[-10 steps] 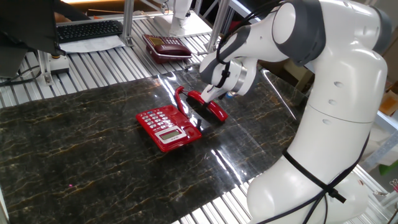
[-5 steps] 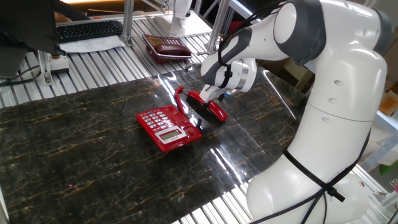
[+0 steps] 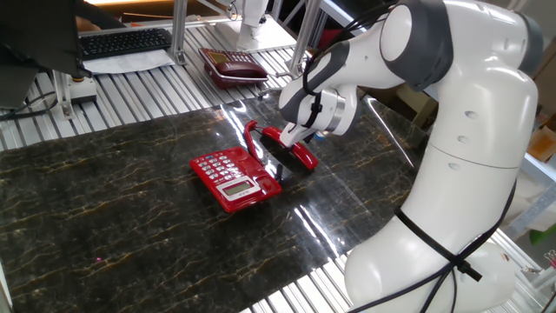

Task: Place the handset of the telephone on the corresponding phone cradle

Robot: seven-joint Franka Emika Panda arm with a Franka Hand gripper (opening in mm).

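The bright red telephone (image 3: pixel 231 177) with white-grey keys and a small grey display lies on the dark marble mat. Its cradle (image 3: pixel 263 169) is the strip along its right side, and nothing lies in it. The red handset (image 3: pixel 293 149) lies on the mat just right of the phone, and its red cord (image 3: pixel 251 137) curves back toward the base. My gripper (image 3: pixel 290 136) is directly over the handset's middle, at or just above it. The fingers are hidden behind the wrist, so I cannot tell whether they hold the handset.
A darker maroon phone (image 3: pixel 233 66) sits on the slatted metal table behind the mat. A black keyboard (image 3: pixel 126 41) is at the back left. Metal frame posts (image 3: pixel 179 30) stand at the back. The robot's white body (image 3: pixel 460 174) fills the right side.
The gripper has hardly moved, staying over the handset's middle. The handset and phone have not moved.
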